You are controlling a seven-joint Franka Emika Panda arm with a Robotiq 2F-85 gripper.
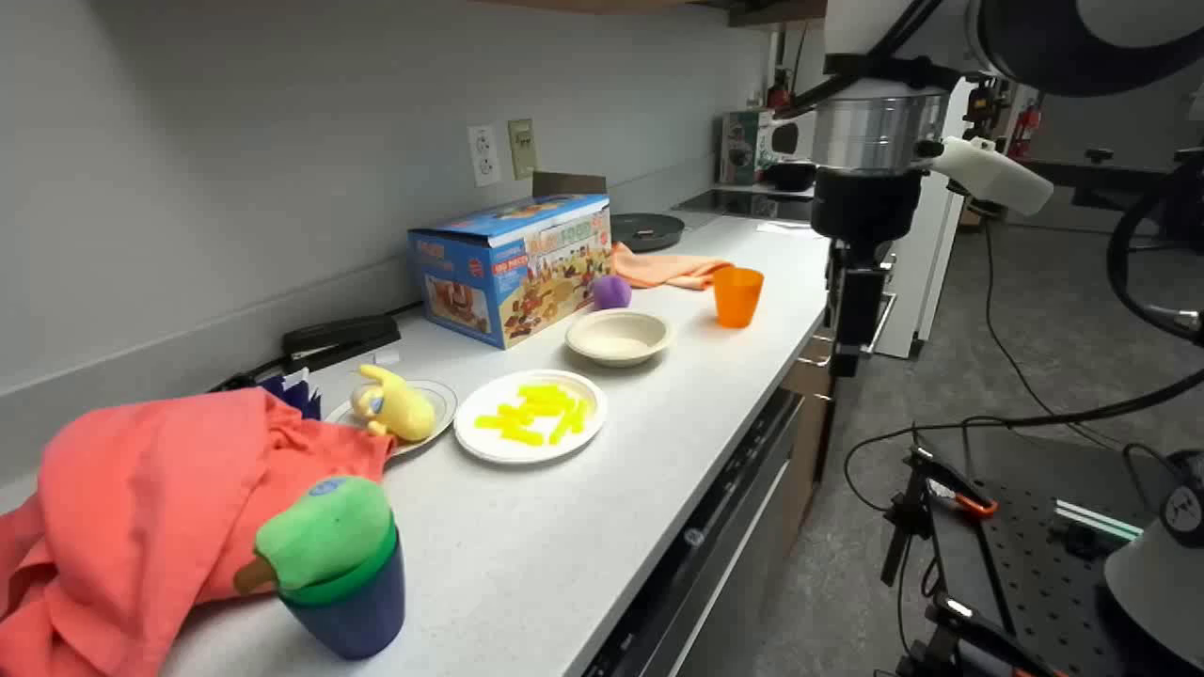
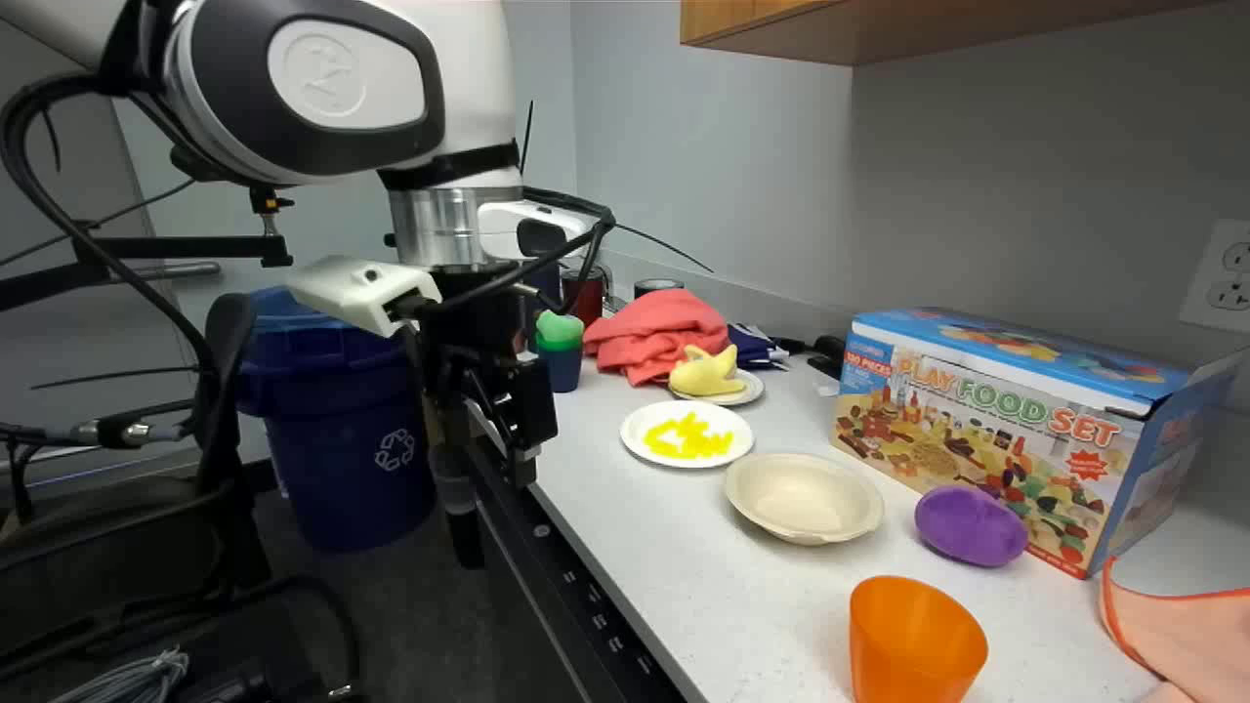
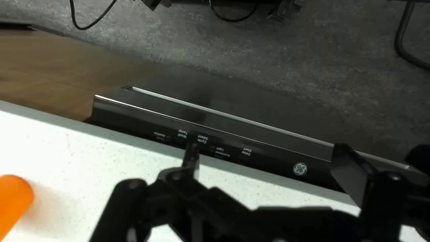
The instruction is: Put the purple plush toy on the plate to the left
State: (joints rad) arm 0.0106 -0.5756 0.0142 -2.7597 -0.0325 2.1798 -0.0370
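Observation:
The purple plush toy (image 2: 971, 526) lies on the counter against the play food box; it also shows in an exterior view (image 1: 612, 291) behind the beige bowl. The round white plate (image 1: 513, 454) lies on the counter with several yellow pieces on it; it also shows in an exterior view (image 2: 739, 430). My gripper (image 3: 267, 148) is open and empty, its fingers wide apart in the wrist view. It hangs beside the counter's front edge, pointing down, apart from the toy and plate, in both exterior views (image 1: 848, 362) (image 2: 522, 469). The toy and plate are out of the wrist view.
A beige bowl (image 2: 803, 500) stands between plate and toy. An orange cup (image 2: 913, 640) stands near the toy. The play food box (image 2: 986, 430) stands by the wall. A yellow toy (image 1: 400, 406), a coral cloth (image 1: 179, 498) and a cup with a green toy (image 1: 353, 611) lie beyond the plate.

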